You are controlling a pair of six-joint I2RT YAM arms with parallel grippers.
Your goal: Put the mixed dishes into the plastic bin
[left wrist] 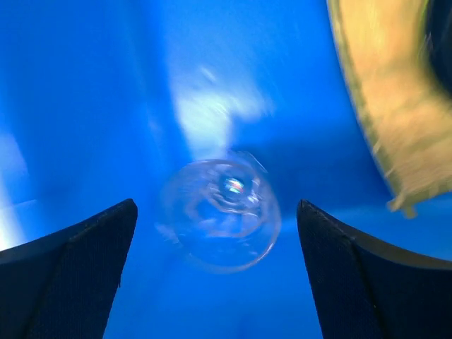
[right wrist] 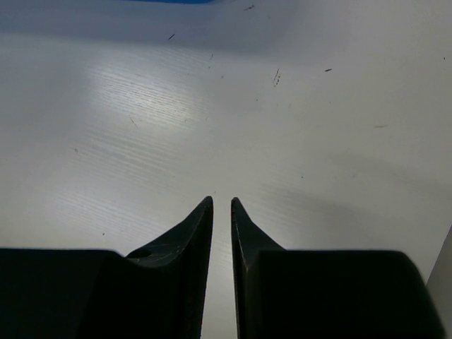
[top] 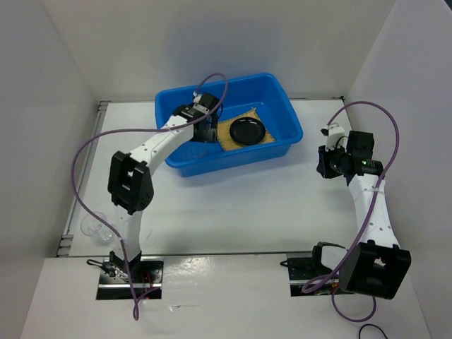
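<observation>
Left gripper [left wrist: 215, 206] spread as wide as can be, down inside the left half of the blue bin [top: 281, 106], gripping nothing: black fingers [left wrist: 78, 275] well clear on both sides of a small glass cup [left wrist: 220, 215]. Sweeping from the left: well outside the bin, off toward its near-left and close to the left edge of the table [top: 233, 212], a second glass cup [top: 95, 226], clear and faint, alone on the white top. Next, the white left arm [top: 152, 148], reaching over the bin's near-left rim. Inside the bin, under that gripper, the first cup against the blue floor, touching neither finger; too blurred to tell upright from tipped, or resting from dropping. Just right of it, in the bin's middle, the tan bamboo mat [top: 244, 114], flat on the floor, with the black plate [top: 248, 131] on top, toward the mat's near-right part. Right of the bin and apart from it, above bare table, the right gripper [right wrist: 221, 203]: nearly closed, only a thin slit between the tips, nothing between them. At the top edge of the right wrist view, a sliver of the bin's blue.
</observation>
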